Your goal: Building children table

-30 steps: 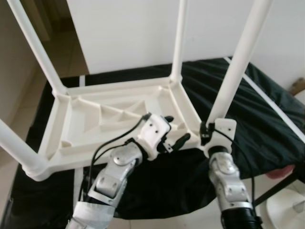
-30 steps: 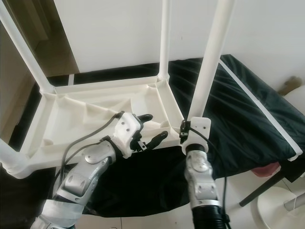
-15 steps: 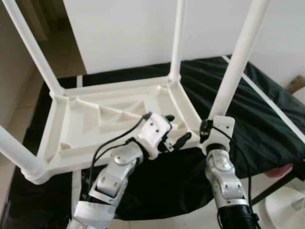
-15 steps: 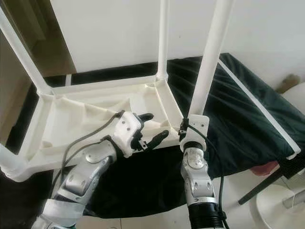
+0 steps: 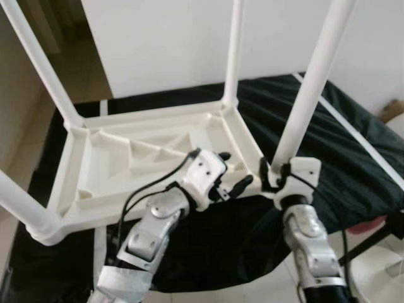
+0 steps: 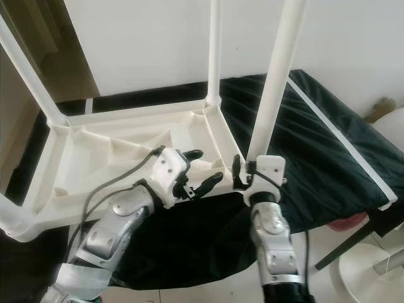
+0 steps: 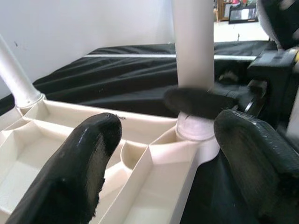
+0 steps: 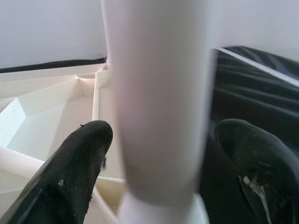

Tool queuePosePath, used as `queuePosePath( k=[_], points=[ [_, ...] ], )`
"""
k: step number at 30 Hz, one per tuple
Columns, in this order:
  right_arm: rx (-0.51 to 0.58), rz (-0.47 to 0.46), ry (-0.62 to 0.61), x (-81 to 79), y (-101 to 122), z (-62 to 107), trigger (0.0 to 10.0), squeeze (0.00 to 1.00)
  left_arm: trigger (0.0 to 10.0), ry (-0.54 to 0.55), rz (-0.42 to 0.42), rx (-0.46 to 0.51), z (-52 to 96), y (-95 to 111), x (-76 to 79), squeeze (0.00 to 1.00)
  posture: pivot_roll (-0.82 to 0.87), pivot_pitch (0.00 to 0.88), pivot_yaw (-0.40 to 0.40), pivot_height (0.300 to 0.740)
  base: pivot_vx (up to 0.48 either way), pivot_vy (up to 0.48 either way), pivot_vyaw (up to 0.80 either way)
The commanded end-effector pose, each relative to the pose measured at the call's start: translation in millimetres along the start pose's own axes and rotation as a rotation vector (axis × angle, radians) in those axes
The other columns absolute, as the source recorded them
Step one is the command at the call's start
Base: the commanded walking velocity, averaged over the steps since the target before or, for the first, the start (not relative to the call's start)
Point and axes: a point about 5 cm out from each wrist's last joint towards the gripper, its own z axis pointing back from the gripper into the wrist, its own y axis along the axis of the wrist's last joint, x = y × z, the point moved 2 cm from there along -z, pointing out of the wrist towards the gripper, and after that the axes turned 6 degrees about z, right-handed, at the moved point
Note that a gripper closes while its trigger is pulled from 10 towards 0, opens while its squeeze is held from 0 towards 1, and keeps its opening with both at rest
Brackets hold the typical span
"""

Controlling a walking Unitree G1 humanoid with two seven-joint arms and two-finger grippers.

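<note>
The white plastic children's table (image 5: 151,158) lies upside down on a black cloth (image 5: 353,158), its ribbed underside facing up and its white legs standing upward from the corners. The right gripper (image 5: 273,183) is at the base of the near right leg (image 5: 309,95), just above the socket at that corner of the frame. In the right wrist view the leg (image 8: 159,102) stands between the two black fingers (image 8: 79,163), with a gap visible on each side, so the claw is spread around the tube and not clamped on it; whether either pad brushes the leg cannot be told. From the left wrist view, one black finger of the right gripper (image 7: 201,100) crosses in front of the leg just above the socket collar. The left gripper (image 5: 230,173) hovers over the near right part of the table's underside, close to the same corner, its two fingers (image 7: 79,168) spread wide and holding nothing; one finger tip is above the inner ribs and the other points toward the corner socket (image 7: 196,133). The far right leg (image 5: 232,57) and the far left leg (image 5: 38,63) are seated upright in their corners, and the near left leg (image 5: 22,205) rises toward the camera. A white wall (image 5: 177,38) stands behind the cloth.
</note>
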Motion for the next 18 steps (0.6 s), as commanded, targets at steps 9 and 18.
queuePosePath(
  k=[9,18],
  points=[
    [0.014,-0.017,0.240,1.3,-3.0,-7.7,10.0,0.00,10.0,0.015,-0.045,-0.016,3.5,1.1,-19.5,0.00,-0.02,0.000,0.022,0.740,0.000,0.000,0.00],
    [-0.006,0.037,0.443,-5.0,-10.1,-30.4,10.0,0.00,10.0,0.013,-0.051,-0.004,-2.0,3.1,-29.5,0.00,0.00,0.000,0.028,0.740,0.000,0.000,0.00]
  ],
)
